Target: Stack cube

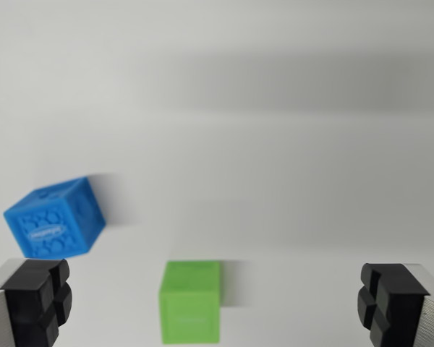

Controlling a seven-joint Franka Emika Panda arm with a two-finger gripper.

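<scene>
- The end effector [217, 303] hangs above a pale desk [275, 144], its two black pads [40, 296] spread wide apart at the wrist view's 8 and 4 o'clock, with nothing between them but bare surface and one cube.
- A green cube [191, 301] sits at 6 o'clock, roughly midway between the pads, though a little nearer the one on the wrist view's left, and touching neither; its lower edge is just inside the picture.
- A blue cube [55, 219] with embossed faces lies at 9 o'clock, turned at an angle to the green one and apart from it (it appears just above the pad on the wrist view's left, not in contact with it).
- The step in hand looks like the approach to a first grasp, and the green cube, lying in the open gap, seems the likelier pick.
- To do it well, the gap should be centred over the green cube and the pads squared to its flat sides before descending, so they meet faces rather than corners.
- The descent should keep the pad on the wrist view's left clear of the blue cube, since a nudge there would shift the stacking base.
</scene>
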